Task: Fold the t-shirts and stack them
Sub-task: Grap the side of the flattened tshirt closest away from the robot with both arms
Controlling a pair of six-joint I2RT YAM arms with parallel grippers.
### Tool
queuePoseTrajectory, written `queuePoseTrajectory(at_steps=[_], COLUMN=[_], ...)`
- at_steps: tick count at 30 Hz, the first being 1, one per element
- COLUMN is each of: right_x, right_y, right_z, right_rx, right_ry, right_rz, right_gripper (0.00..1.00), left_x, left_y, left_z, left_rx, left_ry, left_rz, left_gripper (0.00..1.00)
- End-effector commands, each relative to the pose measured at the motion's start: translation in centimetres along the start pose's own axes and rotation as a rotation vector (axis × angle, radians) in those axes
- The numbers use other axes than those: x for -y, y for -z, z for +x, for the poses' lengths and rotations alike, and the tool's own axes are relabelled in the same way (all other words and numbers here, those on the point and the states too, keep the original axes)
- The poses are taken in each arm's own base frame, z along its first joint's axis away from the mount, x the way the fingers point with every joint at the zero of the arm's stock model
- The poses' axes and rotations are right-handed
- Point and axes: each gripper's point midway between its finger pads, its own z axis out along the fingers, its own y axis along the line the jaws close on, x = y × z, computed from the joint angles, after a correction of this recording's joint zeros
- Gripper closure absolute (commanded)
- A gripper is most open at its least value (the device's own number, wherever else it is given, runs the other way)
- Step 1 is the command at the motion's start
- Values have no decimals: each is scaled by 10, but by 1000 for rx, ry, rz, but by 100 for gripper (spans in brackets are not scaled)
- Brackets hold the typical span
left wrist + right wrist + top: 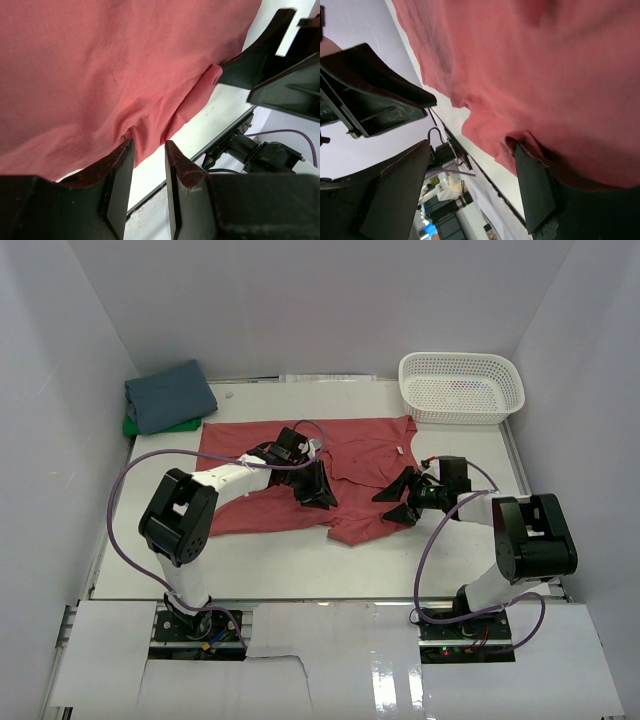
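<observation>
Coral-red t-shirt lengthwise left-right | left end effector part open above shirt | right end effector spread

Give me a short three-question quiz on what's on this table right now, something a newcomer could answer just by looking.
1. What colour is the t-shirt spread flat between the two arms?
2. True or false: the white basket holds a folded shirt.
3. Which gripper has its jaws wider apart: left or right?

Key
1. Coral-red t-shirt.
2. False: the white mesh basket looks empty; the folded slate-blue shirt lies at the far left corner, on a green one.
3. Right gripper; the left gripper is narrower, at the shirt's edge.
</observation>
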Motion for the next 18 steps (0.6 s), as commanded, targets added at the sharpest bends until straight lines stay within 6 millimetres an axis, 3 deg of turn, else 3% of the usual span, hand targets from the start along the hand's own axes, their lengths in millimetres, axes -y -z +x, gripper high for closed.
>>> queuePoseTrajectory(at_steps=[1,9,10,13,14,18], right_x=[-29,-36,-34,-30,-29,-24], right_y=[-2,-6,-8,-9,-10,-12], right_z=[-27,-40,-40,-39,-39,-38], right_rx=[60,66,63,59,59,49], right_ry=[136,150,145,137,136,130], right_rz=[-56,-57,-56,-54,-51,-46], right_gripper=[25,25,25,24,24,24], left_x=[18,56,69,82,86,93], left_y=[15,0,-3,-11,-12,-11], left_z=[-2,18,24,41,39,65], left_rx=[26,-17,-24,-48,-30,-29], left_ry=[-51,-283,-341,-436,-484,-637], left_rz=[45,10,22,15,-3,-65], left_gripper=[59,59,59,59,59,58])
